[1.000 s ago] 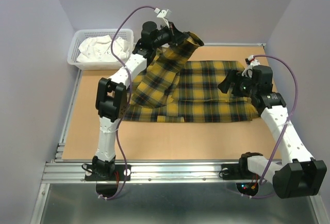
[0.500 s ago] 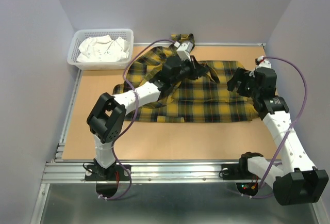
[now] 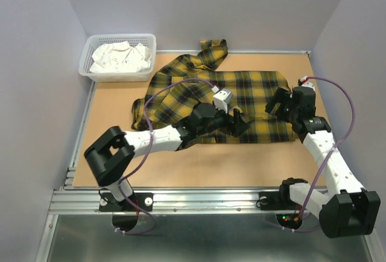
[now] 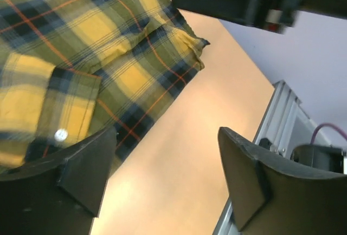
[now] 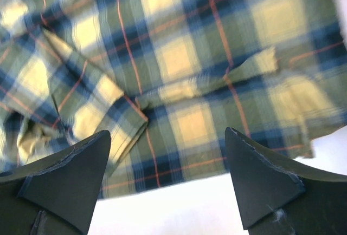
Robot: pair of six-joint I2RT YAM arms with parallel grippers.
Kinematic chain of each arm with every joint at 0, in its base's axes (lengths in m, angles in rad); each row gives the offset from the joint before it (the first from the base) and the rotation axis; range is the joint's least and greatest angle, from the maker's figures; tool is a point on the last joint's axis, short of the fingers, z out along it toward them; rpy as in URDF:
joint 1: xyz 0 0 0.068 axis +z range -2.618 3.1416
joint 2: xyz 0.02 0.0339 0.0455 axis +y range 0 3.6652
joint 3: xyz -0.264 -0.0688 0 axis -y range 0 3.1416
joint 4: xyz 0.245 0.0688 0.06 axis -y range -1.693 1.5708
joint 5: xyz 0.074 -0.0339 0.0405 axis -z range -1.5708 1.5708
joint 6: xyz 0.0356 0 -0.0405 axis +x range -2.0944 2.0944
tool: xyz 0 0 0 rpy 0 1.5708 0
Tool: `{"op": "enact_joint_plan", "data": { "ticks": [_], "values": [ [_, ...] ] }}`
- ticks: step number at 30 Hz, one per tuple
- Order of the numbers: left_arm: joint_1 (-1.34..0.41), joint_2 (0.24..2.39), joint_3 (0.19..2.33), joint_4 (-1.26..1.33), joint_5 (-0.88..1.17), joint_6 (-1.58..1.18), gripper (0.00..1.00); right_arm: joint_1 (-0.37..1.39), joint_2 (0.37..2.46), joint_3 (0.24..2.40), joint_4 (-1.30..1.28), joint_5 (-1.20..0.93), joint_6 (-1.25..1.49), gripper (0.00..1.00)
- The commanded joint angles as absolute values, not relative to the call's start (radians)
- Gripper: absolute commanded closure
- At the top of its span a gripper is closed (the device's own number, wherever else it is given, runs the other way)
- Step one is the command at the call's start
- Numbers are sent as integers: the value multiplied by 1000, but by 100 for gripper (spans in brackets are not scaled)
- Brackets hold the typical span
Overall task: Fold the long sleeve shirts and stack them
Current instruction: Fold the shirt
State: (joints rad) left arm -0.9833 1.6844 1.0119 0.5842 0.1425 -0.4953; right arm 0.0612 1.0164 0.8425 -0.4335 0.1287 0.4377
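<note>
Bare worktop [image 3: 241, 166] lay open along the near edge; the plaid shirt [image 3: 256, 93] covered the far half, and a white basket [image 3: 114, 76] blocked the far-left corner.

1. In the overhead view the light is bright, soft and even, falling from above. Only faint, short shadows lie on the desk [image 3: 229, 165] beside the arms, and the metal rail [image 3: 199, 198] at its near edge has a mild sheen
2. The left wrist view has a warm tint; the shirt [image 4: 108, 45] smears into blur at the left edge, and the left pincer [image 4: 165, 137] looms dark and out of focus
3. The right wrist view is cooler and washed out: the plaid is softly blurred throughout, the desk is blown out to white, and the right pincer [image 5: 167, 132] is nearly a silhouette
</note>
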Motion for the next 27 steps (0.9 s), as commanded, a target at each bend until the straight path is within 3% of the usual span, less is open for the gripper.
{"op": "enact_joint_plan", "data": {
  "ticks": [1,5,12,27],
  "values": [
    [-982,1459,901,600,-28,-403,8,71,1035,790,-373,8,517,11],
    [-919,1341,836,475,-144,-423,8,69,1066,741,-304,-107,607,16],
    [-672,1266,726,316,-133,-488,8,86,1138,626,-71,-229,824,30],
    [-459,1302,664,178,-71,-561,19,106,1394,497,333,-325,920,32]
  ]
}}
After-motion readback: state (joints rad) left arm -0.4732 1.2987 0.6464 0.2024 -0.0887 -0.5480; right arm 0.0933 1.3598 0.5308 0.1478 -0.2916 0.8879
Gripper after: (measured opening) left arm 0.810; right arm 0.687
